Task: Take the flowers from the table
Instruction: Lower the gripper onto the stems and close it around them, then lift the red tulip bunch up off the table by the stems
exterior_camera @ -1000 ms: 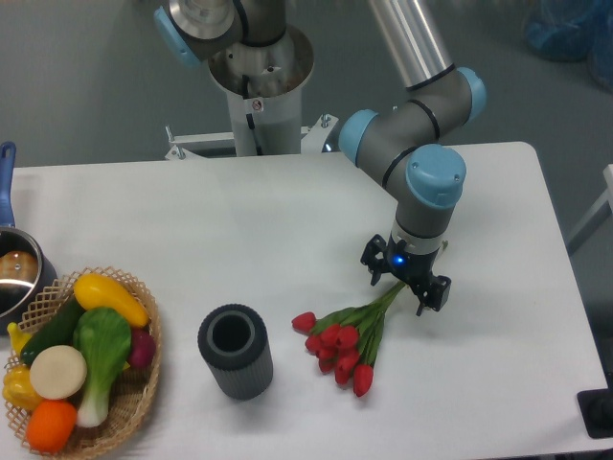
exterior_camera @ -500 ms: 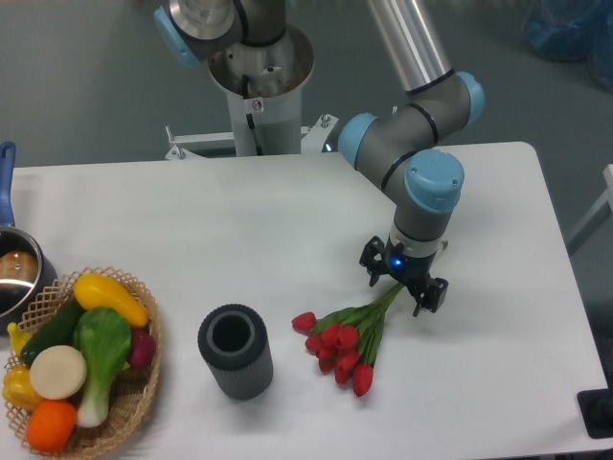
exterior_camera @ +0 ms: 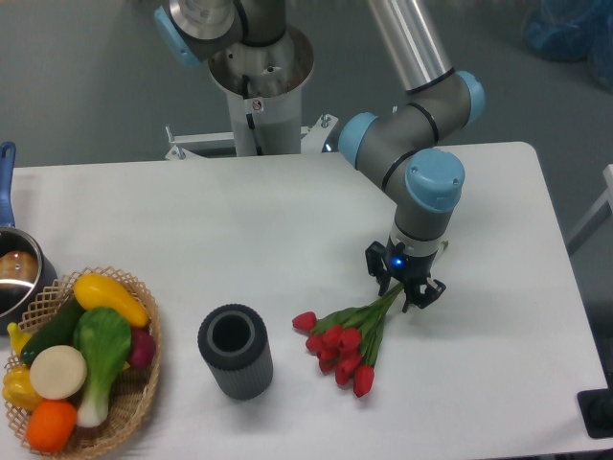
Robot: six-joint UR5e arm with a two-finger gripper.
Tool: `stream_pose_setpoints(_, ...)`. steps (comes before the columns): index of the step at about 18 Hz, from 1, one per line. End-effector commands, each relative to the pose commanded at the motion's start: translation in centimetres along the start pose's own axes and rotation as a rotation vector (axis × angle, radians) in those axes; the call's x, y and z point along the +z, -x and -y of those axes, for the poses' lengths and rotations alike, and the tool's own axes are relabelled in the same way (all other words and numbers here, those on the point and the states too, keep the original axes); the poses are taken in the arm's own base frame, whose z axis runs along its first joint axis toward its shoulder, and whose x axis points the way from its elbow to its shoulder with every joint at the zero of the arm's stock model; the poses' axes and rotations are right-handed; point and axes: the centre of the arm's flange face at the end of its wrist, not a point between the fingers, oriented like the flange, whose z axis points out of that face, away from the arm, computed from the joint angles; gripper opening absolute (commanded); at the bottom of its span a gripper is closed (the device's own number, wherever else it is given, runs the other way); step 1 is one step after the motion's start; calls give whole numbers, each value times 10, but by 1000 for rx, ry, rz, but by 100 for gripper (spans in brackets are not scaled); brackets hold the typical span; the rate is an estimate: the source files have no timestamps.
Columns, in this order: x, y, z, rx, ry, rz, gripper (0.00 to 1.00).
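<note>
Your gripper [exterior_camera: 404, 292] has its fingers drawn in around the stem end of the flowers [exterior_camera: 347, 337]; from that grip the bunch's long axis slants down-left toward the 1 dark cup [exterior_camera: 235, 351].

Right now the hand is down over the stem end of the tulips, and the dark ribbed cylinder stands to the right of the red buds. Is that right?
Not quite. The fixed camera shows the hand at the stem end of the tulips, but the dark ribbed cylinder stands to the left of the red buds, between them and the wicker basket of vegetables.
</note>
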Motion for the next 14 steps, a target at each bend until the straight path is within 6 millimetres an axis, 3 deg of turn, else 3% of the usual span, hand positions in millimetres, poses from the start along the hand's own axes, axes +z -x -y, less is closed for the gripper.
stream_pose_setpoints(5,-1,0,0,-2,0,0,8)
stream_pose_setpoints(11,-5,4,1,-4,-3,14,8)
stream_pose_setpoints(14,-24,14,5,-8,-17,54,8)
